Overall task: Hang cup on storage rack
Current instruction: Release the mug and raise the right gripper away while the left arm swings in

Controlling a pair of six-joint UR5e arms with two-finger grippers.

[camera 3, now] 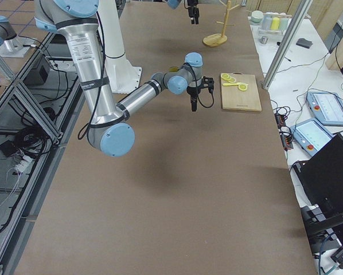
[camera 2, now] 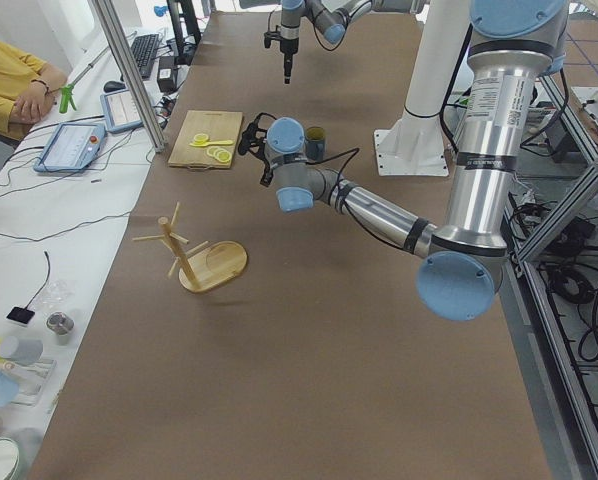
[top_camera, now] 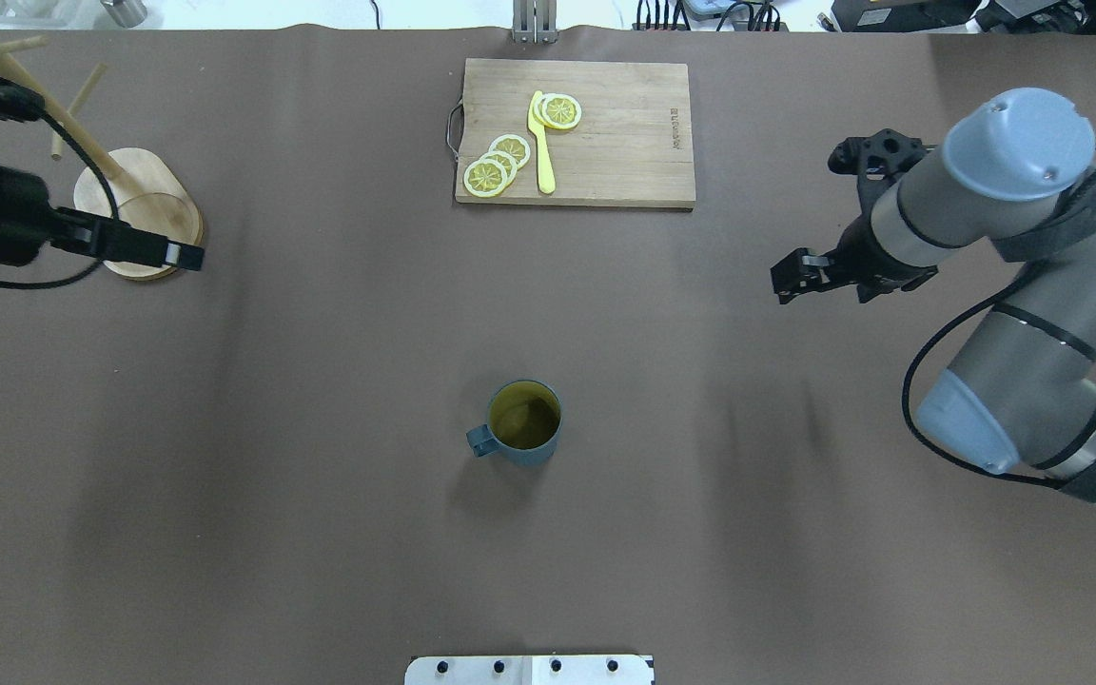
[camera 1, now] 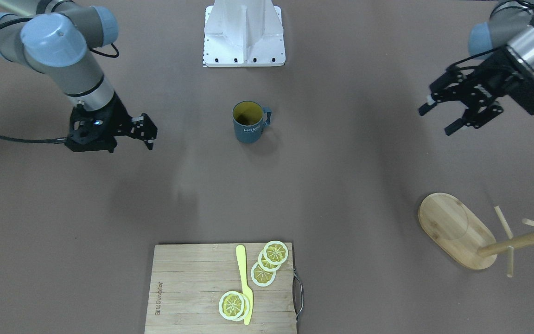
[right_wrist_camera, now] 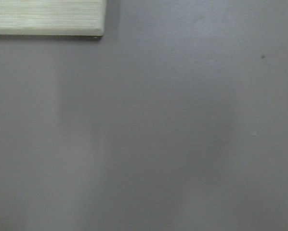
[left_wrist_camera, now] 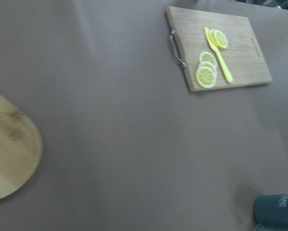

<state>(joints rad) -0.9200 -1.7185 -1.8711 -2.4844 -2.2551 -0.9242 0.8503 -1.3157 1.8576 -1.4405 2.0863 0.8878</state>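
Observation:
The dark blue-grey cup (camera 1: pixel 248 127) with its yellow inside stands upright alone at mid-table, also in the overhead view (top_camera: pixel 524 423), with its handle toward the robot's left. The bamboo storage rack (camera 1: pixel 452 229) stands at the far left of the table (top_camera: pixel 144 205), its pegs bare. My left gripper (camera 1: pixel 438 118) is open and empty, in the air near the rack and well apart from the cup. My right gripper (camera 1: pixel 152 139) is open and empty, hanging over bare table on the cup's other side. The left wrist view shows the cup (left_wrist_camera: pixel 276 211) at its bottom right.
A rectangular wooden cutting board (camera 1: pixel 193 287) with lemon slices (camera 1: pixel 269 262) and a yellow knife (camera 1: pixel 244 283) lies at the table's far edge. The robot's white base plate (camera 1: pixel 244 46) is at the near edge. Brown tabletop surrounds the cup.

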